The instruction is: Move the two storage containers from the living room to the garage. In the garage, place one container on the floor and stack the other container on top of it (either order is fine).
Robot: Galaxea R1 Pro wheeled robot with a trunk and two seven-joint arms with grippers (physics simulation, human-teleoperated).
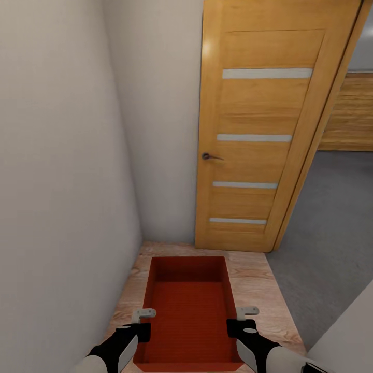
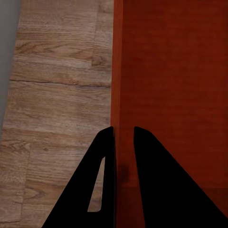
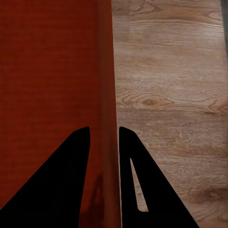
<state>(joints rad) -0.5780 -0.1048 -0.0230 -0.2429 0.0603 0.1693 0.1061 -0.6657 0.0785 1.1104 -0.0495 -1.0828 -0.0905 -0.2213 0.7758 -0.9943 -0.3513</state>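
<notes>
One red-orange storage container (image 1: 189, 305), open-topped and empty, is held in front of me between both arms. My left gripper (image 1: 141, 324) is shut on its left wall, which runs between the fingers of that gripper (image 2: 124, 128) in the left wrist view. My right gripper (image 1: 243, 321) is shut on the right wall, seen pinched by the same gripper (image 3: 103, 127) in the right wrist view. Through the doorway at the right lies the garage with its dark grey floor (image 1: 331, 217) and a brown plank door (image 1: 349, 114). The living room is out of view.
An orange striped door (image 1: 259, 129) stands open straight ahead, with a dark handle (image 1: 210, 156). A plain grey-white wall (image 1: 62, 181) runs close along my left. Light wood-plank flooring (image 1: 259, 280) lies under the container and ends at the garage threshold. A wall corner (image 1: 352, 331) juts in at the lower right.
</notes>
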